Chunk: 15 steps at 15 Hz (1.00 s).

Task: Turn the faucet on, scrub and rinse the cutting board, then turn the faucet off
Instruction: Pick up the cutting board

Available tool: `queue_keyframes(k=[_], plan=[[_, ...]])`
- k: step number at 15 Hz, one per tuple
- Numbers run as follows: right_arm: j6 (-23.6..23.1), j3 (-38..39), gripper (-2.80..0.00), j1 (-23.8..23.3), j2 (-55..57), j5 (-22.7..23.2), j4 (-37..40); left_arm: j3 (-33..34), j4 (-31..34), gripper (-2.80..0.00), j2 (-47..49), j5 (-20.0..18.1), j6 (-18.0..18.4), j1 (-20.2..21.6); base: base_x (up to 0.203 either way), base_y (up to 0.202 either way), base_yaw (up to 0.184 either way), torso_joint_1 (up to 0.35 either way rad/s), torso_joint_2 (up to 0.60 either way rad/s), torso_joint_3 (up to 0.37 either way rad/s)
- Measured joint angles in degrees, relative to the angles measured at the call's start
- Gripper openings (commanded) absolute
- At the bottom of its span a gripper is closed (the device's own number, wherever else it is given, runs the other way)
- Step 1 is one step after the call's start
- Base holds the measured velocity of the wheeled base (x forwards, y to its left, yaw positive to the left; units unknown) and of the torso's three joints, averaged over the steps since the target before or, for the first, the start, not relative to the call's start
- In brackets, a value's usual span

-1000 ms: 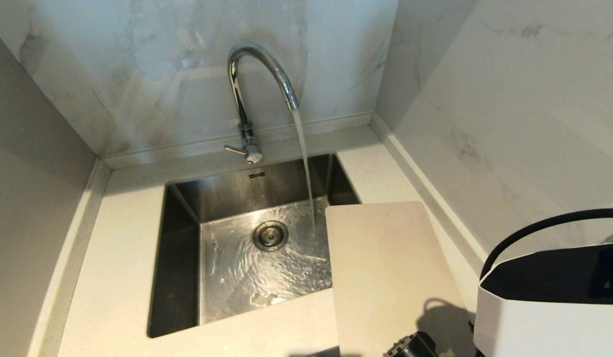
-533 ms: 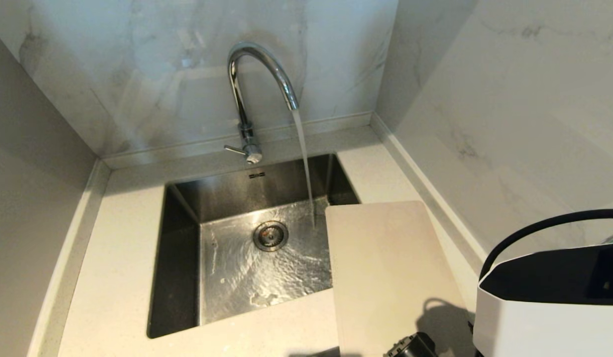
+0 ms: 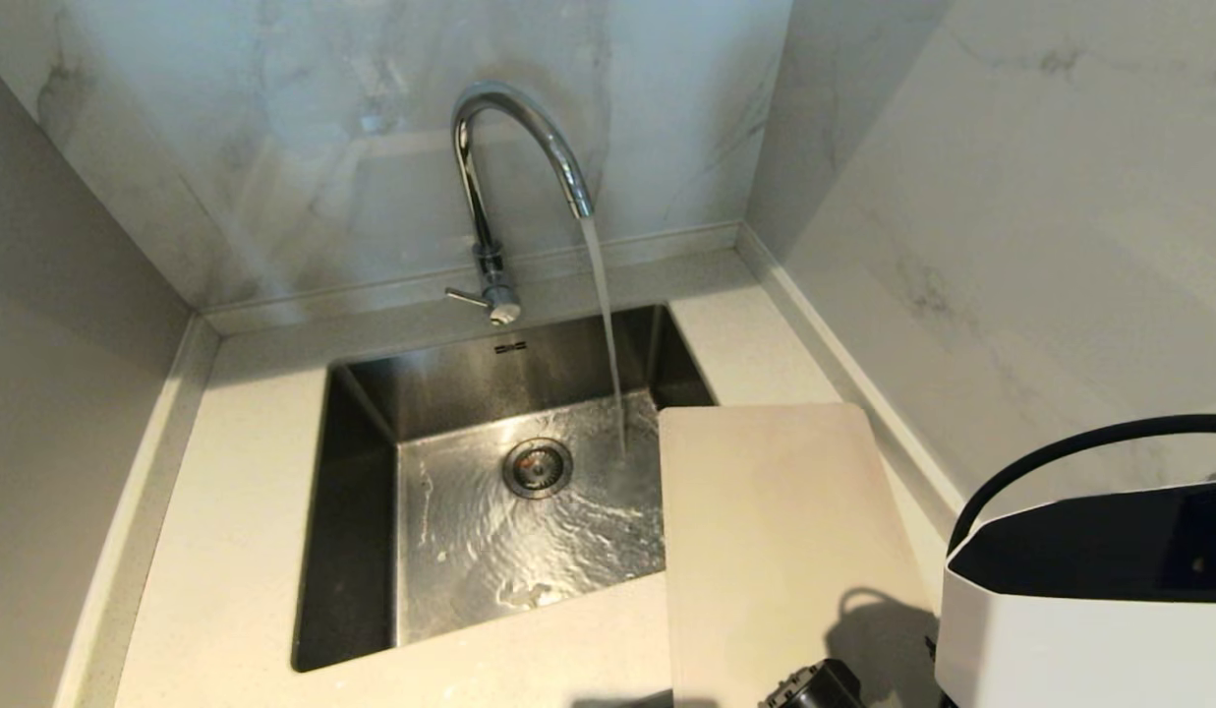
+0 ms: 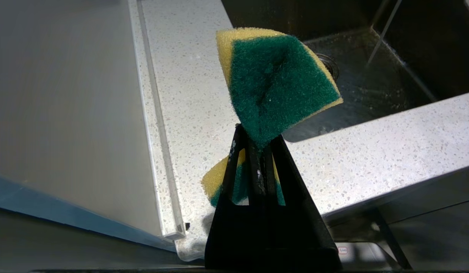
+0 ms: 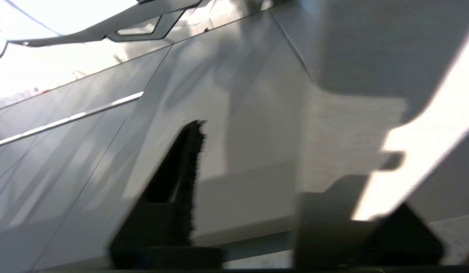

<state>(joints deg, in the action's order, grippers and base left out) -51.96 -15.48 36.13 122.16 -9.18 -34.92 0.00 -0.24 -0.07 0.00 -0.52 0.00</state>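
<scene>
Now, left pincer (image 4: pixel 257 146): squeezed shut on the sponge, up over the counter, out of the head view.
Sponge (image 4: pixel 279 79): green on one side, yellow on the other, bent, sticking out past the tips.
Right pincer (image 5: pixel 283 170): low, by the near end of the board; about half open and closing, not gripping yet.
Right arm (image 3: pixel 1079 610): big white and black cover at the right of the head view.
Cutting board (image 3: pixel 775 551): tilted up on its edge, right of the sink, far left corner poking out over the sink.
Sink (image 3: pixel 509 364): shiny metal, wet floor with ripples, round drain (image 3: pixel 537 467) in the middle.
Water (image 3: pixel 608 324): running down from the spout, landing just beside the board's corner.
Faucet (image 3: pixel 490 197): tall and curved, behind the sink, thin lever (image 3: pixel 465 295) sticking out to the left.
Counter (image 3: pixel 224 511): pale and speckled, all around the sink.
</scene>
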Motion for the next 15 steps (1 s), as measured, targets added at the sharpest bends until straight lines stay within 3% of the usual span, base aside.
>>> queue_keyframes(k=[11, 15], plan=[[-0.7, -0.5, -2.80, 0.4, -3.4, -1.1, 0.7, 0.0, 0.0, -2.80, 0.0, 0.0, 0.0, 0.0, 0.000, 0.000, 0.000, 0.000, 0.00, 0.000], [-1.2, -0.7, -2.80, 1.3, -9.5, -1.3, 5.6, 0.0, 0.0, -2.80, 0.0, 0.0, 0.0, 0.0, 0.000, 0.000, 0.000, 0.000, 0.00, 0.000]])
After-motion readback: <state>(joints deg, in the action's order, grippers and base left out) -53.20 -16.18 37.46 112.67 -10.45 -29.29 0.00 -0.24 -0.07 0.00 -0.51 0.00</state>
